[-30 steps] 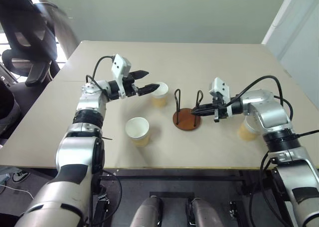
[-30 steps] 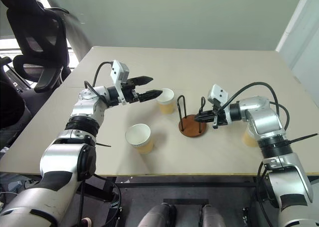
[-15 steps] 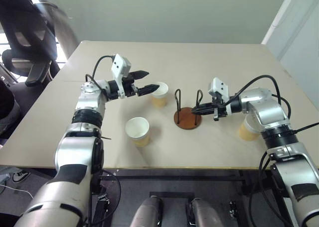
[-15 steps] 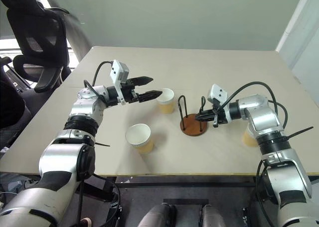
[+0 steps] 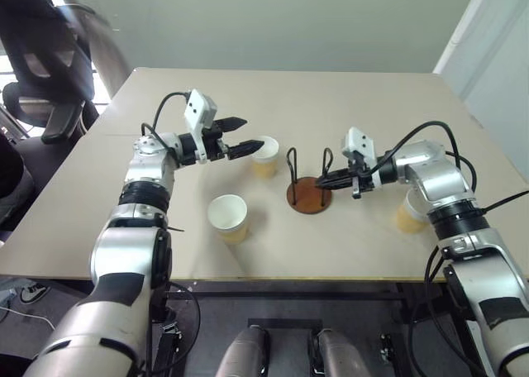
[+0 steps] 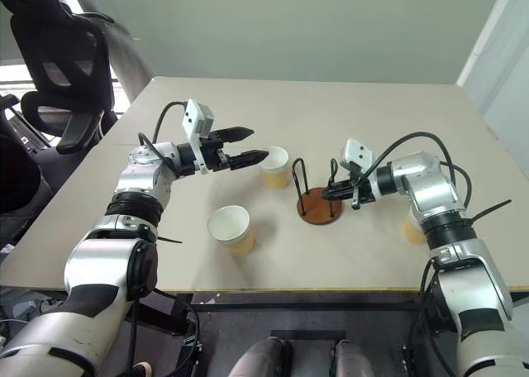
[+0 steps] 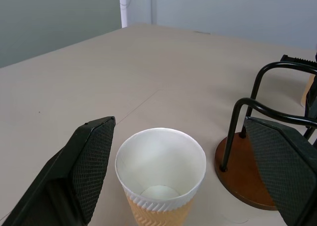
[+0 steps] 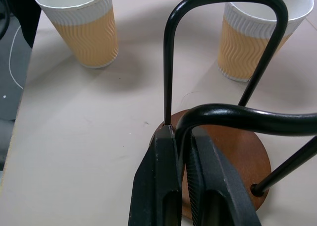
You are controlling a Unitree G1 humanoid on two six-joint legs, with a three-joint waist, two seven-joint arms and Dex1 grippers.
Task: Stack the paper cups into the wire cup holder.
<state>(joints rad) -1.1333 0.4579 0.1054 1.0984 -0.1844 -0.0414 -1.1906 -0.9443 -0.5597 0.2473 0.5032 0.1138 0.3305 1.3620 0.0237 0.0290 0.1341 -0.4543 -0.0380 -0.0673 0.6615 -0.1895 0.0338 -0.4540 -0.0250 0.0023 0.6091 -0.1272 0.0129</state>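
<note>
The wire cup holder point(image 5: 308, 197) stands mid-table, a reddish-brown disc with two black loops. My right gripper point(image 5: 324, 178) is shut on one loop; in the right wrist view its fingers point(image 8: 163, 186) pinch the wire just above the base point(image 8: 237, 161). One paper cup point(image 5: 264, 155) stands left of the holder, behind it. My left gripper point(image 5: 246, 136) is open and level at it, and in the left wrist view that cup point(image 7: 161, 176) sits between the spread fingers point(image 7: 84, 166), untouched. A second cup point(image 5: 228, 217) stands nearer the front. A third point(image 5: 409, 214) is partly hidden behind my right forearm.
The beige table point(image 5: 331, 104) has its front edge close below the cups. A black office chair point(image 5: 41, 71) stands off the table's back left corner. A black cable loops over my right forearm point(image 5: 430, 133).
My right elbow has swung slightly while its gripper stays clamped on the loop; the holder has barely shifted. The left arm and the cups have not moved.
</note>
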